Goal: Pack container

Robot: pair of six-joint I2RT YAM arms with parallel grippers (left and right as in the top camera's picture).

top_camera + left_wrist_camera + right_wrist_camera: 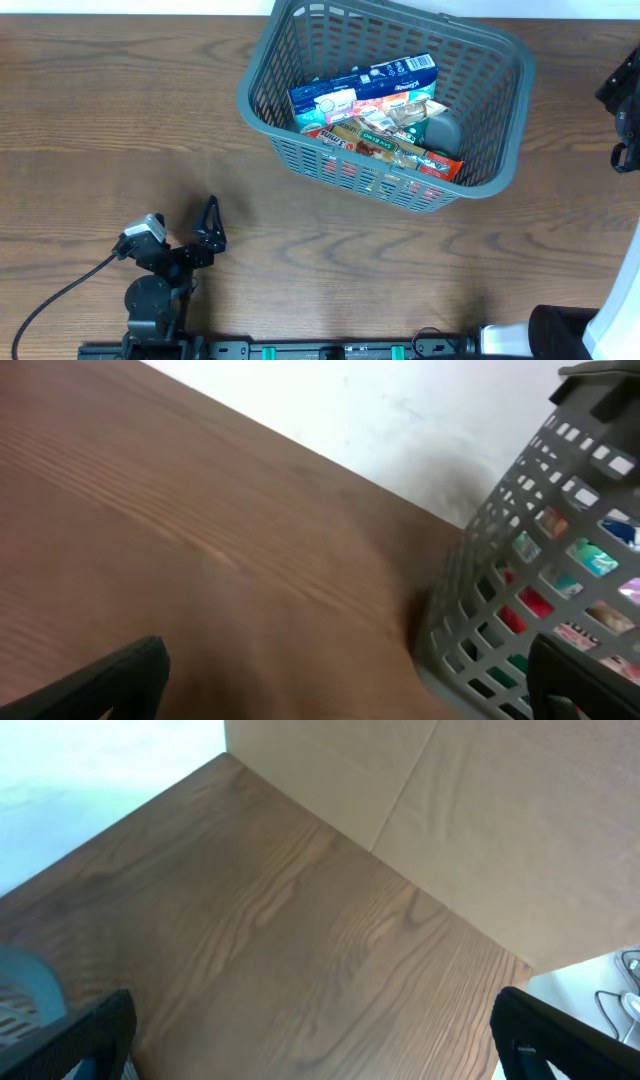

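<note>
The dark grey lattice container (497, 120) stands at the back of the table, right of centre. Inside lie a blue and white packet (365, 85), several brown and red snack packets (392, 147) and a dark round item (441, 131). My left gripper (211, 224) is raised at the front left, a short way from the container, open and empty (340, 695). The left wrist view shows the container's wall (500, 560) with packets behind the slots. My right gripper (625, 105) is at the right edge, beside the container, open and empty (310, 1045).
The wooden table (120, 120) stretches left of the container. A black cable (60, 290) runs from the left arm's wrist camera. A light cardboard panel (480, 810) stands beyond the table's right corner. A grey rim-like edge (20, 990) shows at the lower left of the right wrist view.
</note>
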